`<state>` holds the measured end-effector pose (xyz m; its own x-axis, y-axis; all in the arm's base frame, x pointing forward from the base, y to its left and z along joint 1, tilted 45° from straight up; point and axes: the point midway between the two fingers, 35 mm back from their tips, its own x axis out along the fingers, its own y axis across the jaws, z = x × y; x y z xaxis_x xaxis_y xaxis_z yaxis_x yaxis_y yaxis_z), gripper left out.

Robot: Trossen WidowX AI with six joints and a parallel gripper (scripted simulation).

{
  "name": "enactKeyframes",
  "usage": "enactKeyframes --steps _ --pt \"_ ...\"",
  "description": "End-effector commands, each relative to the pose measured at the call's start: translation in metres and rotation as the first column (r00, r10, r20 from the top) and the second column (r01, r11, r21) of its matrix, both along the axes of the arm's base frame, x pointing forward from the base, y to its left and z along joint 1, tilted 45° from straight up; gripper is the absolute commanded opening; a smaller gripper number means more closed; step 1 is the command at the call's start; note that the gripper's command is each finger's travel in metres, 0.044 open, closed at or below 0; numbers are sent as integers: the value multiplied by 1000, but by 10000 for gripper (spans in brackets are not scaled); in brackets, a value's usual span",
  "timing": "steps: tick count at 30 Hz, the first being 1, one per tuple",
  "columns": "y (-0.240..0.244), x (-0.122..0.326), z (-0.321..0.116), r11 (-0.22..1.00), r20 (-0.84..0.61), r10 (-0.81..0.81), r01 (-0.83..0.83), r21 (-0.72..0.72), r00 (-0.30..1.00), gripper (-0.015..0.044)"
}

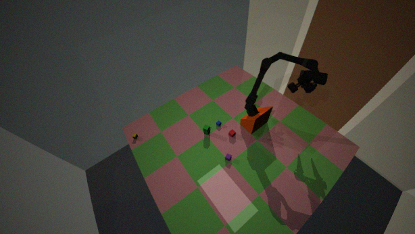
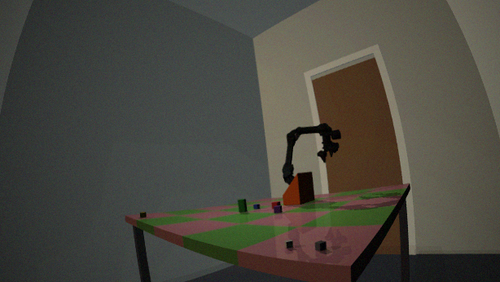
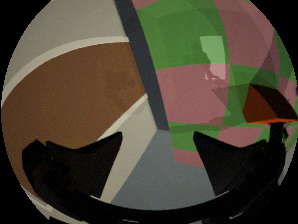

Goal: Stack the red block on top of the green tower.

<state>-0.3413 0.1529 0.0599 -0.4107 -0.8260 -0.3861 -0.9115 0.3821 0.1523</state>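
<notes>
The red block [image 1: 232, 133] [image 2: 275, 204] lies on the checkered table, between the green tower and the arm's orange base; the purple block partly hides it in the exterior view. The green tower [image 1: 206, 130] [image 2: 242, 205] stands upright, with nothing on top of it. My gripper [image 1: 300, 88] [image 2: 328, 154] [image 3: 158, 136] is open and empty, its fingers wide apart. It hangs high and far to the right of both, beyond the orange base. I cannot make out the red block or the tower in the wrist view.
A blue block [image 1: 218, 123] [image 2: 256, 206] lies close to the tower. A purple block [image 1: 228, 157] [image 2: 278, 209] lies nearer the pale patch. A yellow block [image 1: 135, 136] [image 2: 142, 214] is far left. Two dark cubes [image 2: 289, 244] [image 2: 321, 245] show in front. The orange base [image 1: 248, 124] [image 2: 291, 194] [image 3: 265, 107] is an obstacle.
</notes>
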Motion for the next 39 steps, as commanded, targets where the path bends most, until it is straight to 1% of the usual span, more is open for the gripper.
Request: enactKeyframes --steps 1,11,20,29,39 --pt "26 36 -10 997 31 -26 23 79 999 440" --pt "72 127 -28 971 157 -126 90 221 980 440" --pt "90 215 -39 938 297 -234 134 320 926 440" --pt "85 302 -46 907 438 -335 159 390 834 440" --pt "52 390 -48 887 591 -420 173 429 689 440"
